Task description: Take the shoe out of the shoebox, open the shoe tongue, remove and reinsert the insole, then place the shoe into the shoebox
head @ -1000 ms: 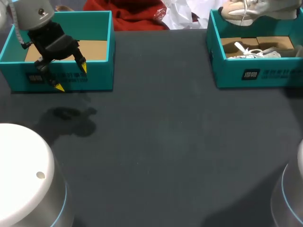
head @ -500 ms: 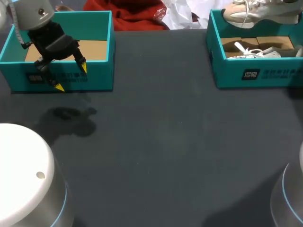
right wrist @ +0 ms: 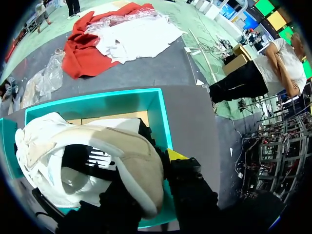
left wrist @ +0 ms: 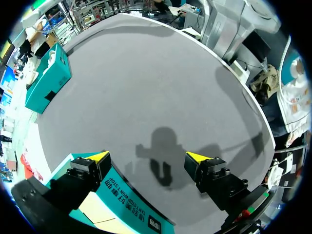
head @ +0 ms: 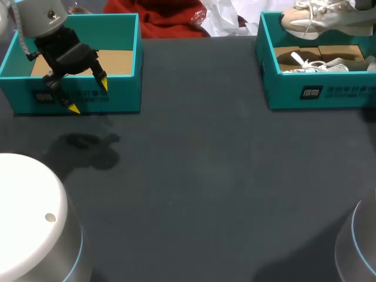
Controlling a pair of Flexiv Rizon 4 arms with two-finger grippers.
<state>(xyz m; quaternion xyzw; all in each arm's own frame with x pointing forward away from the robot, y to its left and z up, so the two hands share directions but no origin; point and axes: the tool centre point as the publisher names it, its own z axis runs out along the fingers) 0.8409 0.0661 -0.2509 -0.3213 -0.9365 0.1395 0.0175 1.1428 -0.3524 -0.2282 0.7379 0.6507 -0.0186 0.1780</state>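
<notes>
1. Right tool (right wrist: 146, 175) is clamped on one end of the shoe (head: 329, 20), which hangs just above the shoebox (head: 320, 91); such an end-on grip could slip and drop it back in;
2. Dangling laces (head: 303, 20) may snag the box wall;
3. Left tool (head: 88, 96) gapes wide and empty at the other box (head: 126, 94); no catch there.
</notes>
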